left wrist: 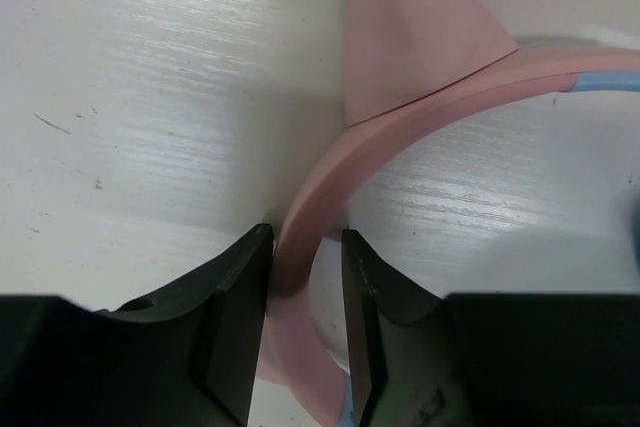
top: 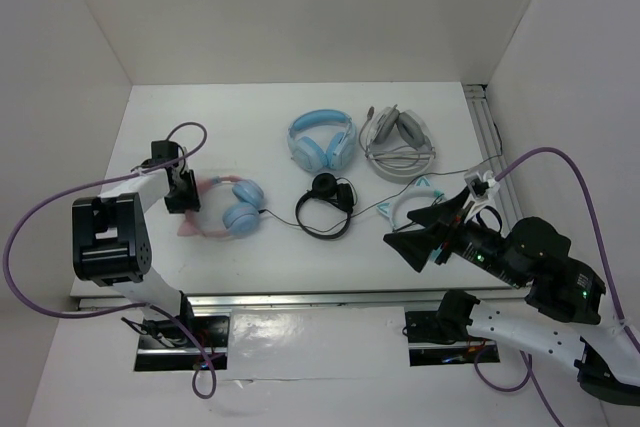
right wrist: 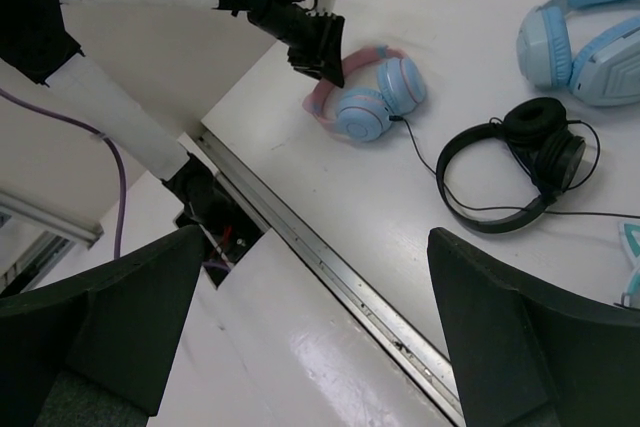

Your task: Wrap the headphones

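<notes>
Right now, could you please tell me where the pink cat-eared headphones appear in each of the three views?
Top external: headphones lie left of centre, by the left gripper.
Left wrist: headphones fill the middle, pink band between the fingers.
Right wrist: headphones sit upper middle, beside the left gripper.
Shared landmark: the left gripper around the pink band.

Your left pincer [left wrist: 300,247] straddles the headphones' band with the arm stretched forward; your right pincer [top: 408,239] hangs raised, jaws wide apart.
</notes>
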Tool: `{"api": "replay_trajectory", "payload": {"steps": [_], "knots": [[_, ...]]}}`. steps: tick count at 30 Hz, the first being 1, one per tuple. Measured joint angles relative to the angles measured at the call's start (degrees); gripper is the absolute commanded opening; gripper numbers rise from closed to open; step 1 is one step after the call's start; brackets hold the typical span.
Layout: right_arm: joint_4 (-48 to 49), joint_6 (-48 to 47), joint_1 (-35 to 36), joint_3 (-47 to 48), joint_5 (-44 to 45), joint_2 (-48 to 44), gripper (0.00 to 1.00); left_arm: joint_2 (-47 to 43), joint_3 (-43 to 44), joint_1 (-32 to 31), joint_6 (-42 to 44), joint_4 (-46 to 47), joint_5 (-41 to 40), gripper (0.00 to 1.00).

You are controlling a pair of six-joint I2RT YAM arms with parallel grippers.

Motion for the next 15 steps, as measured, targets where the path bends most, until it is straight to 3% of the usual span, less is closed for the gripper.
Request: {"api": "replay_trajectory", "payload": {"steps": [1,7,9,12,15], "knots": [[0.0,0.02,0.0,0.0,-0.11,0.0,1.0,-0.02,0.0,-0.02,-0.07,-0.15,-0.09,0.57],[0.0,0.04,0.0,0.0,-0.52,0.0,1.0,-0.26,0.0,-0.17,-1.31,-0.87,-0.15,0.71],[0.0,0.04,0.0,0.0,-0.5,0.0,1.0,-0.33,0.0,-0.28,-1.42,-1.53,-0.15,0.71],[0.02,0.04,0.0,0.0,-0.52,0.0,1.0,-0.57,0.0,-0.28,-1.9,-2.71,-0.09,0.62],[0.09,0.26,0.0,0.0,-0.81,0.0,1.0,-0.63,0.0,-0.31,-2.82,-3.74,-0.15,0.46]]}}
